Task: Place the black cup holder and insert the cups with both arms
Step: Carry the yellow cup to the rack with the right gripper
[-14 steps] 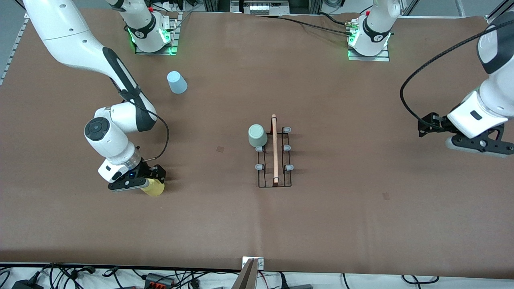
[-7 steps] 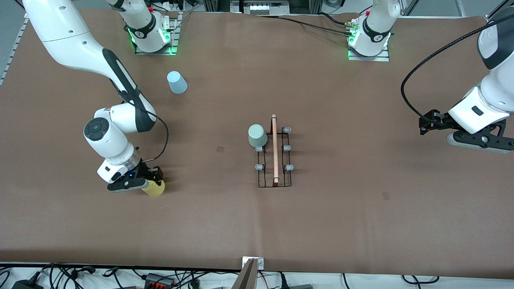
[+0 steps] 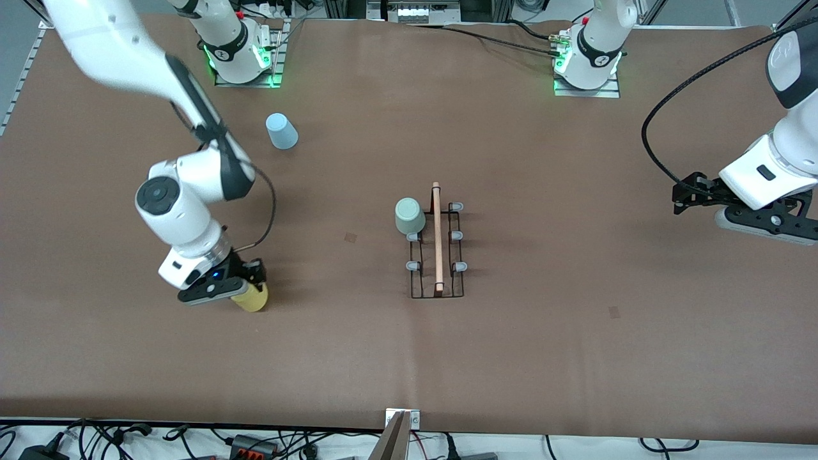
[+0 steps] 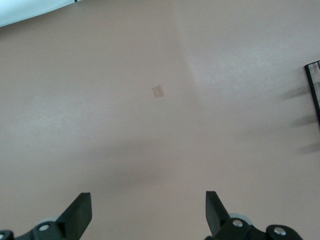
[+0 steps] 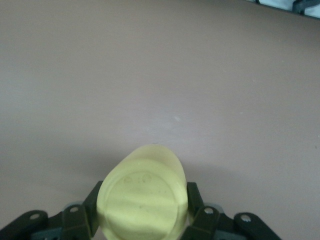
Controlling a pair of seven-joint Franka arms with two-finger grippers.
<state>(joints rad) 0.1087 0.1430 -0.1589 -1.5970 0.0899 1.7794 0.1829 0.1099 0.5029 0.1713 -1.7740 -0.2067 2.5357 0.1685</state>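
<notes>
Here the right tool [image 3: 246, 295] clamps the yellow cup [image 3: 252, 298] between its fingers; the left tool [image 4: 145, 215] waits, spread wide.

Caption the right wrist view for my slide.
Right claw shut on the yellow cup above the brown table.

Brown-covered table [image 3: 575, 358], cables [image 3: 128, 441] along edge.

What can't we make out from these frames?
- Yellow cup: the front view shows only part, under the right gripper; its mouth is hidden in the right wrist view too.
- Black cup holder: the left wrist view cuts it off at the edge.
- Left gripper: the frame edge crops it in the front view.
- Grey-green cup: the peg under it is hidden.
</notes>
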